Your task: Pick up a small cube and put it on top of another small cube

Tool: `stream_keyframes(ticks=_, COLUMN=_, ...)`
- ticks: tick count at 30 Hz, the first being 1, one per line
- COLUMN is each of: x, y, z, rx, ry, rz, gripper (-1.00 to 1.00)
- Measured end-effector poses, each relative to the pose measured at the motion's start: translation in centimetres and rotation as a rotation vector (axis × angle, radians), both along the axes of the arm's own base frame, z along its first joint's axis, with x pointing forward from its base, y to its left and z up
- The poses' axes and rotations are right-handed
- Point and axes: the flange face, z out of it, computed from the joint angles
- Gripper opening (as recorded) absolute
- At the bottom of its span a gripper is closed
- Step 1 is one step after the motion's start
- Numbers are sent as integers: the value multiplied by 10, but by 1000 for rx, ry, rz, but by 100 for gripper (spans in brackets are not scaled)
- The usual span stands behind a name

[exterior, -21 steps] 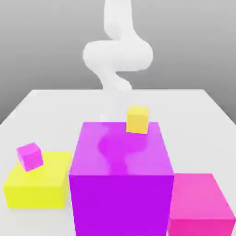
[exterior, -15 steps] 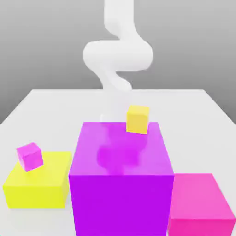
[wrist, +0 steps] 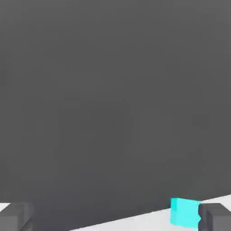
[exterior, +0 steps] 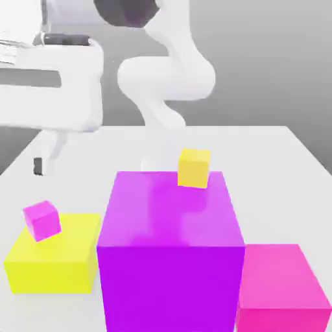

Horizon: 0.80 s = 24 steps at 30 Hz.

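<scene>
small cube point(wrist: 184, 212): cyan, on the white table point(wrist: 135, 222), just beside one fingertip point(wrist: 215, 216) | gripper point(wrist: 115, 217): released, jaws wide apart, grasping nothing | purple block point(exterior: 170, 249): yellow-orange cube point(exterior: 194, 168) on its top; yellow block point(exterior: 52, 259) with magenta cube point(exterior: 42, 219) and pink block point(exterior: 282, 285) flank it

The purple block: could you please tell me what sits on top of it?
A small yellow-orange cube rests on the purple block near its far edge. The rest of its top is bare. Whatever stands behind the block is hidden.
</scene>
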Motion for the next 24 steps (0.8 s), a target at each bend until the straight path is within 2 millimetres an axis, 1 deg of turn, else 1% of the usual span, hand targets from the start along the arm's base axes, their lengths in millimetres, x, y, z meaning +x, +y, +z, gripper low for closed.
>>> stream_keyframes(ticks=3, x=8, y=-23, z=-49, rx=15, ry=63, rz=-19, gripper=0)
stream_keyframes(ticks=6, x=9, y=-49, z=-101, rx=34, ry=125, rz=-42, gripper=0)
stream_keyframes(ticks=9, x=5, y=-74, z=-154, rx=54, ry=186, rz=-68, gripper=0)
stream_keyframes(ticks=12, x=-6, y=-97, z=-208, rx=76, ry=247, rz=-93, gripper=0)
stream_keyframes(ticks=14, x=-10, y=-106, z=-243, rx=85, ry=269, rz=-102, gripper=0)
stream_keyframes(ticks=16, x=-11, y=-108, z=-277, rx=87, ry=275, rz=-104, gripper=0)
stream_keyframes(ticks=17, x=-12, y=-108, z=-291, rx=87, ry=276, rz=-104, gripper=-100)
stream_keyframes(ticks=22, x=-12, y=-108, z=-291, rx=89, ry=276, rz=-104, gripper=-100)
stream_keyframes(ticks=23, x=-12, y=-108, z=-298, rx=89, ry=276, rz=-104, gripper=-100)
stream_keyframes(ticks=24, x=-12, y=-108, z=-293, rx=89, ry=276, rz=-105, gripper=-100)
